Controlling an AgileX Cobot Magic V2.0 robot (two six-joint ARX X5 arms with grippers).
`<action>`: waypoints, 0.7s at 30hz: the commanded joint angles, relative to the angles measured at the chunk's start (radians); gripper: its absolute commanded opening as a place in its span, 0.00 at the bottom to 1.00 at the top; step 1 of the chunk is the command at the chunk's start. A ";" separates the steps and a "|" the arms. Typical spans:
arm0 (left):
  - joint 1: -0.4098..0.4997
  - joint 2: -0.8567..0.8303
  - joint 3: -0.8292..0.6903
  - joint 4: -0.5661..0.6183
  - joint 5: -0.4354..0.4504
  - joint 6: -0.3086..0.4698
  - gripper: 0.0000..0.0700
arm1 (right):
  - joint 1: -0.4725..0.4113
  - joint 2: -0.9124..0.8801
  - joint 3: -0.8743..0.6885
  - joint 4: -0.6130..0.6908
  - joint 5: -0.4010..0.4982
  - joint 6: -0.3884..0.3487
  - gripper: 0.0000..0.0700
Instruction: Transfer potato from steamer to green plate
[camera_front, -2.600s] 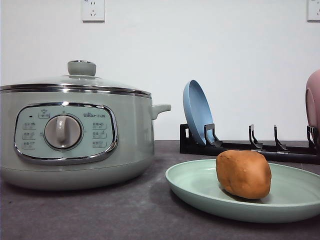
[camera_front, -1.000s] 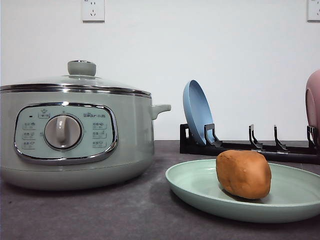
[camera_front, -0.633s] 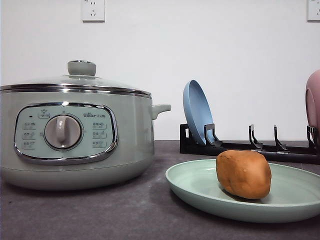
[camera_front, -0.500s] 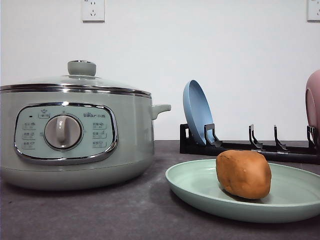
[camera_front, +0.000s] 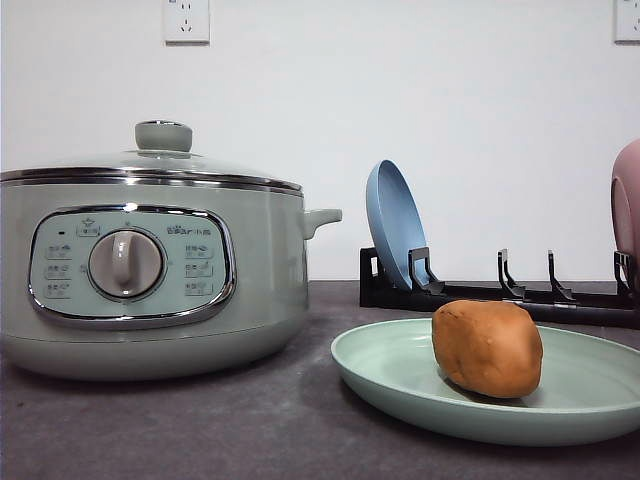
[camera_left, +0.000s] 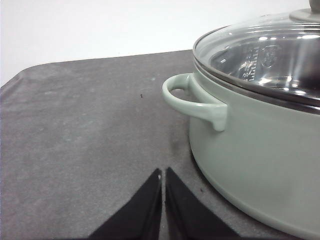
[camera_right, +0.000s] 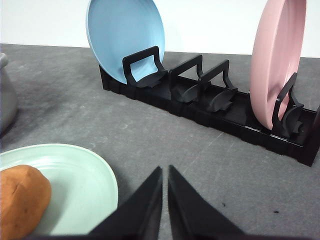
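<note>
My front camera sits low at the table (camera_front: 200, 430) edge, facing the wall. My left wrist camera looks closely at the steamer (camera_left: 260, 145) side; my right wrist camera faces the rack (camera_right: 210, 107), sharing the green plate (camera_right: 85, 180) with the front view.

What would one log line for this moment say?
potato: on green plate | steamer: lid on | left gripper: shut | right gripper: shut

The pale green steamer pot (camera_front: 150, 270) had a glossy glass lid (camera_left: 265, 55) with chrome rim. The dark grey bench (camera_front: 200, 420) looked matt and slightly rough.
</note>
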 joint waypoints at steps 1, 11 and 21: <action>0.003 -0.002 -0.012 -0.018 -0.002 -0.002 0.01 | 0.002 -0.001 -0.003 -0.001 0.003 0.010 0.01; 0.003 -0.002 -0.012 -0.018 -0.002 -0.002 0.01 | 0.002 -0.001 -0.003 -0.001 0.003 0.010 0.01; 0.003 -0.002 -0.012 -0.018 -0.002 -0.002 0.01 | 0.002 -0.001 -0.003 -0.001 0.003 0.010 0.01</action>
